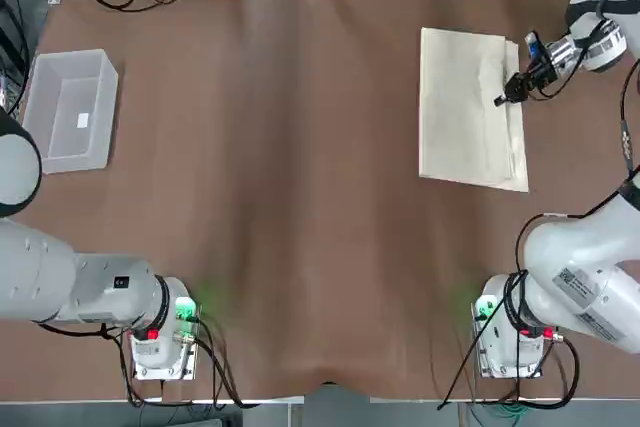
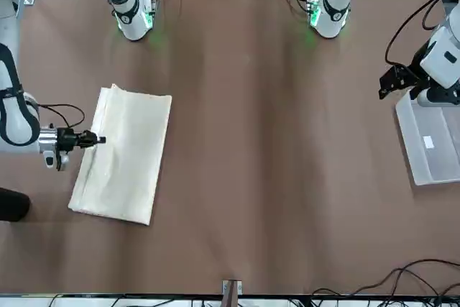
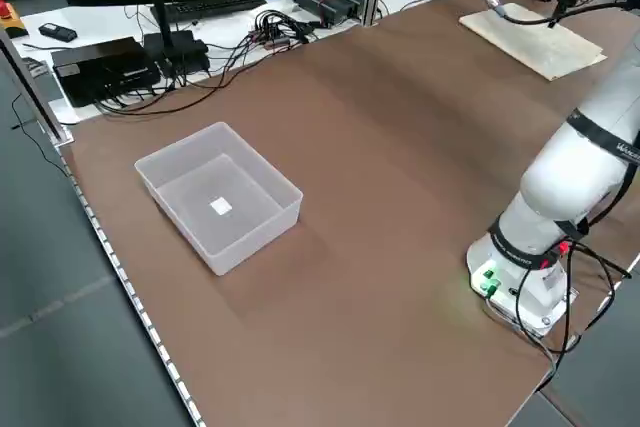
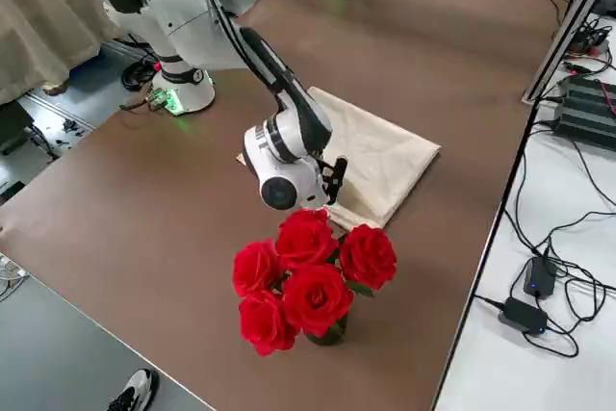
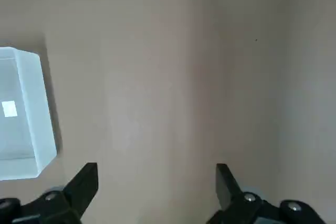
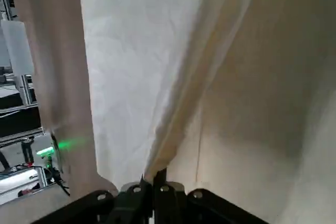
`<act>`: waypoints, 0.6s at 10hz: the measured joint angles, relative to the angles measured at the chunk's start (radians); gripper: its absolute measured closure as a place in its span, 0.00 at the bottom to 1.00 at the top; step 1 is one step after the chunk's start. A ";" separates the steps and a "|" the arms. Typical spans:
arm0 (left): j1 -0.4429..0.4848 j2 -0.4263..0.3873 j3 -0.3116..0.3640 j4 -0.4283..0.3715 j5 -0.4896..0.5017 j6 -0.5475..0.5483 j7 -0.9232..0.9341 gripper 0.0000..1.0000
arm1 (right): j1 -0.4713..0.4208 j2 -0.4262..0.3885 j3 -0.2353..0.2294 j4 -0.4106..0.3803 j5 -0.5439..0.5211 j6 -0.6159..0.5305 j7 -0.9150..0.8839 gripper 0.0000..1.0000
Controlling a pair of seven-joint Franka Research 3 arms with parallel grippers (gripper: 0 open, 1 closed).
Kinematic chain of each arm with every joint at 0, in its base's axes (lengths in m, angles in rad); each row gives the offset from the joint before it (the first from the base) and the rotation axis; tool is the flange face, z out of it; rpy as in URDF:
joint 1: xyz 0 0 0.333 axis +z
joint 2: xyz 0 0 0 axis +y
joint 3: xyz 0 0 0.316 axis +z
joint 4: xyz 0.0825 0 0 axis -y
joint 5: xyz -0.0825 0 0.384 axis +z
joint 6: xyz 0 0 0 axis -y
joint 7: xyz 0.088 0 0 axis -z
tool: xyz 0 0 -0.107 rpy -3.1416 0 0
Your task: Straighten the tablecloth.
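Red roses in a small vase fill the foreground of the right side view, just in front of the right arm's wrist. Brown table covering spans the whole table. On it, toward 2 o'clock in the top view, lies the tablecloth, a folded cream rectangle with its layers slightly offset along the right edge. A clear plastic box sits at 9 o'clock, well apart from the cloth. The right gripper reaches in at the cloth's right edge, its jaws closed tight on a fold of fabric. The left gripper hangs beside the box, over bare covering, jaws spread wide and holding nothing.
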 joint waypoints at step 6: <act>0.000 0.000 0.000 0.000 0.000 0.000 0.000 0.01 | 0.169 -0.140 0.038 0.017 0.035 -0.012 0.043 0.97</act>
